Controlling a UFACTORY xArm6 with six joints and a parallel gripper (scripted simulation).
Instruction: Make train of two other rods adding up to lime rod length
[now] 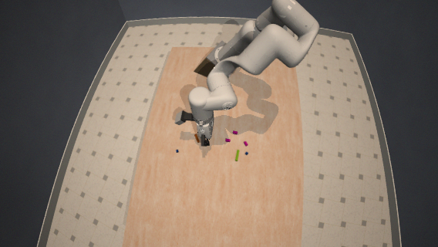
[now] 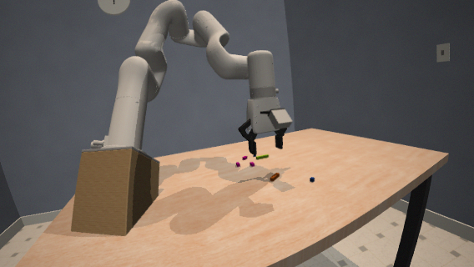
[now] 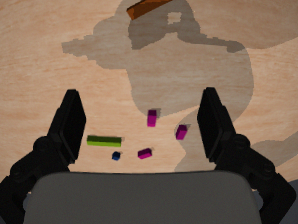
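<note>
Gripper (image 2: 265, 145) spread wide and empty, poised above mid-table; orange rod (image 2: 274, 176) flat in shadow beneath; lime rod (image 2: 262, 157) further in, beside three magenta rods (image 2: 238, 164); blue rod (image 2: 312, 179) apart, nearer the table's (image 2: 375, 175) right edge.

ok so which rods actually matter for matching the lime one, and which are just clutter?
In play: lime rod as length reference; orange rod; one blue, either the left blue rod or the right blue rod; the gripper, open and empty.

Lying about: three magenta rods; whichever blue goes unused.
</note>
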